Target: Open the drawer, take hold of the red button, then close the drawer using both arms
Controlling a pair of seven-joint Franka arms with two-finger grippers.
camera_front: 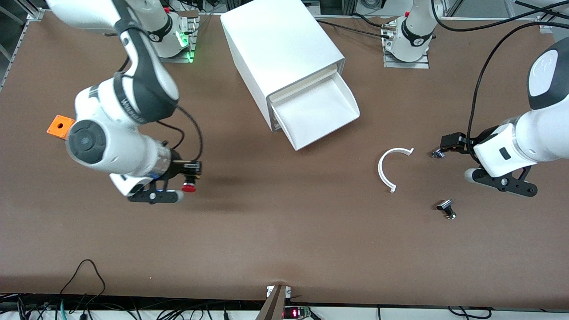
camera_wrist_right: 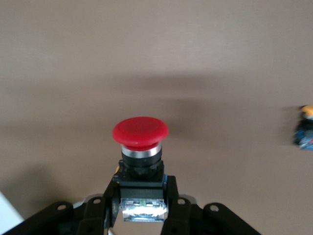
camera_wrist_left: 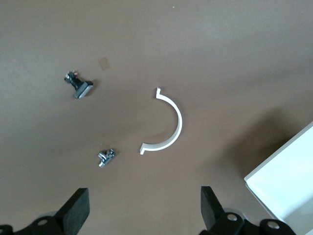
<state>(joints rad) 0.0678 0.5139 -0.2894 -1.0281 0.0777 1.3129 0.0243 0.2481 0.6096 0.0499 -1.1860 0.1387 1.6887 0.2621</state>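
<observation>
The right gripper (camera_front: 189,177) hangs over bare table toward the right arm's end, its fingers pinched on the black body of the button (camera_wrist_right: 141,147), with the red cap pointing out past the fingertips. That looks the right place to hold it: the body is squarish, hard plastic with flat faces, whereas the glossy domed cap and the smooth metal ring under it would likely slip. It seems light, rigid and not delicate, though the small contacts at its base are best kept from knocks. The drawer (camera_front: 318,113) stands pulled out of the cabinet (camera_front: 278,51) and shows nothing inside; it is a shallow tray of thin, smooth white plastic with a flared front lip, probably light and easy-sliding, so an even push on that lip should close it. The left gripper (camera_wrist_left: 143,211) waits with fingers spread wide over the table toward the left arm's end, above a thin white plastic arc (camera_front: 391,166) and two small dark metal parts (camera_front: 446,209). An orange box (camera_front: 60,126) sits beside the right arm.
</observation>
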